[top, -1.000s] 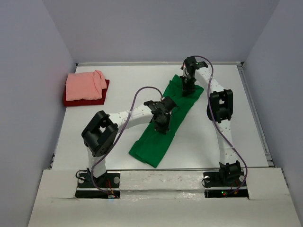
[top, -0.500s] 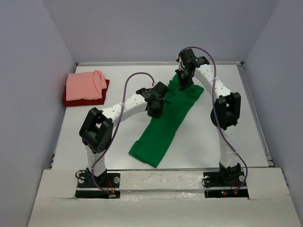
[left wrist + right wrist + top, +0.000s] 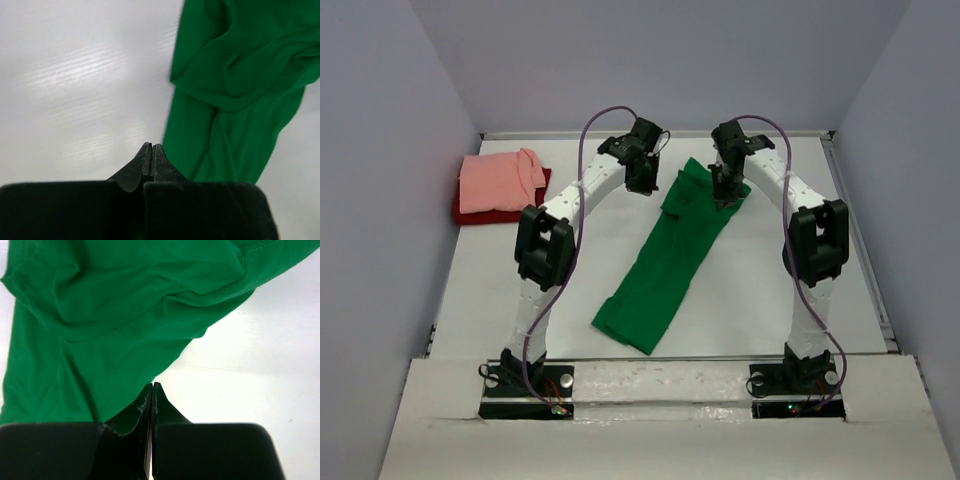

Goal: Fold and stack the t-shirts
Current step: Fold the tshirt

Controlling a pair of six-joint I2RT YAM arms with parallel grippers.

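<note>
Green t-shirt [image 3: 670, 250] lies flat on the table [image 3: 570, 290] as a long narrow strip, running diagonally from near-centre up toward the far right. The near end is smooth. The far end is bunched and creased, with folds showing in both wrist views [image 3: 235, 90] [image 3: 115, 315]. Salmon pink t-shirt [image 3: 500, 180] is folded and sits on top of the dark red t-shirt [image 3: 470, 214] at the far left of the table, well apart from the green one; only the red one's edges show under the pink. Left gripper [image 3: 645, 180] is up at the far end, just left of the green shirt's bunched part. Its wrist view shows the fingertips pressed together [image 3: 151, 147] with nothing between them, over bare table right beside the cloth edge. Right gripper [image 3: 725, 190] is over the far right part of the green shirt. Its fingertips are also closed tight [image 3: 151, 386], with no cloth visible between them, and they sit over the shirt's right edge where green meets white table. Both arms are stretched out toward the far side, purple cables [image 3: 595, 130] looping above them.
</note>
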